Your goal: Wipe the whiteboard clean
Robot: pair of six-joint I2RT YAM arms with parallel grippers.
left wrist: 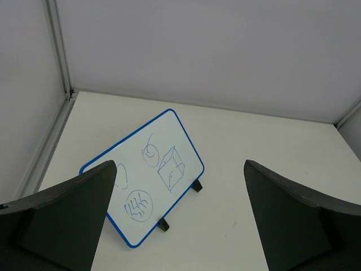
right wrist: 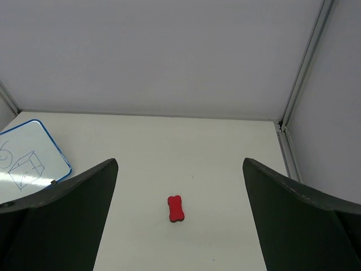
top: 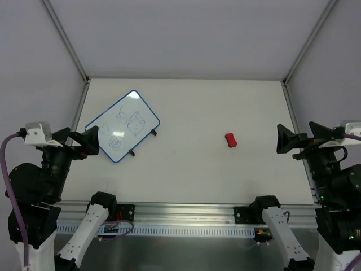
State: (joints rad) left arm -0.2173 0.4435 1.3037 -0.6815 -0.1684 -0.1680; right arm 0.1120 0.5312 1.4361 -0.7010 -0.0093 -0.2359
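Observation:
The whiteboard (top: 122, 126), white with a thin blue rim, two black feet and blue doodles, lies at the table's left. It also shows in the left wrist view (left wrist: 148, 176) and partly at the left edge of the right wrist view (right wrist: 29, 155). The red bone-shaped eraser (top: 230, 140) lies right of centre, apart from the board, and shows in the right wrist view (right wrist: 176, 209). My left gripper (top: 86, 143) is open and empty, just left of the board's near corner. My right gripper (top: 289, 139) is open and empty, right of the eraser.
Grey walls with metal corner posts (top: 66, 39) enclose the white table (top: 192, 169) on three sides. A metal rail (top: 186, 212) with the arm bases runs along the near edge.

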